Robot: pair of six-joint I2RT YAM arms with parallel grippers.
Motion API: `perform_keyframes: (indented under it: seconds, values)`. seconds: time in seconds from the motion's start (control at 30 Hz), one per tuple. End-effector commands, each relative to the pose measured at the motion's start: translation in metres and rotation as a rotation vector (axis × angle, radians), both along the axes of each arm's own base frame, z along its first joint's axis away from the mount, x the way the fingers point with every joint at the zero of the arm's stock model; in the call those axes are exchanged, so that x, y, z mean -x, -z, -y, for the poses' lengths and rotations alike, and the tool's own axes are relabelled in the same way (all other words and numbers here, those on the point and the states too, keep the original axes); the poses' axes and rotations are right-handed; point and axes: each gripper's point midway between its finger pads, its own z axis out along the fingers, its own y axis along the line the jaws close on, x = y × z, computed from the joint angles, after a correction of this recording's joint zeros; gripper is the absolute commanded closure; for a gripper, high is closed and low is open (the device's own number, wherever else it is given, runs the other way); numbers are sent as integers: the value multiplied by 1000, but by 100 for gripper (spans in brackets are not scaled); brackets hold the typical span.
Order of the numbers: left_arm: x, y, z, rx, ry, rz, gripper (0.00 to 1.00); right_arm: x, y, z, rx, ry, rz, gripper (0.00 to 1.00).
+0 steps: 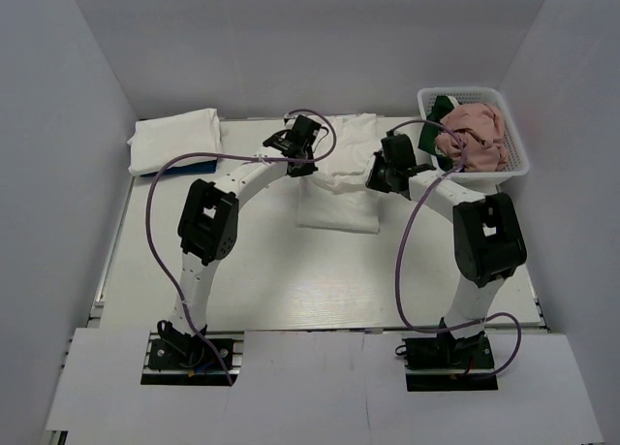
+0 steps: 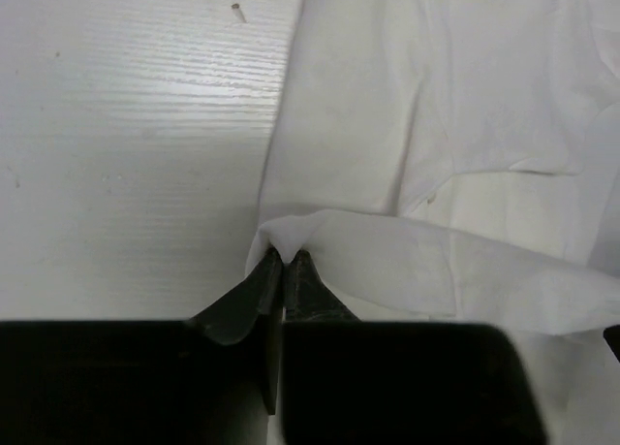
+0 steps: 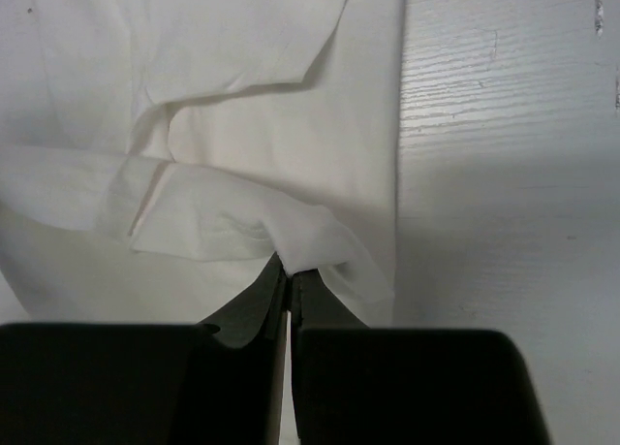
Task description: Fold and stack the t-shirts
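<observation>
Wrist views show left gripper (image 2: 284, 256) and right gripper (image 3: 289, 266) each pinching the plain white cloth t-shirt (image 1: 337, 210) at the far-edge middle of the desk (image 1: 291, 280); moving both together should keep the fold straight.

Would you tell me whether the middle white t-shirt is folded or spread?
The white t-shirt is partly folded; left gripper and right gripper each pinch a doubled-over edge.
</observation>
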Motion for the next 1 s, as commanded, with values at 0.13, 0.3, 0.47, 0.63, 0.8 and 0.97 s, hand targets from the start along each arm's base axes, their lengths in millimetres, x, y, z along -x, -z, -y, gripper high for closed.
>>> perform_keyframes:
  seconds: [0.13,0.3,0.47,0.63,0.8,0.97]
  values:
    - [-33,-25,17,49,124,135,22,-42,-17,-12,-80,-70,87,38]
    - [-40,-46,-11,-50,96,178,0,-26,-38,-29,-121,-191,125,10]
    - [4,-71,-53,-82,-16,171,0,11,-37,-74,-267,-405,133,10]
    - [77,-46,-91,-70,-80,69,0,13,-20,-109,-295,-499,91,10]
    - [134,-18,-108,-33,-103,-52,0,-44,-15,-130,-283,-446,116,10]
    - [149,-8,-103,3,-36,-77,0,-93,-6,-135,-230,-389,117,10]
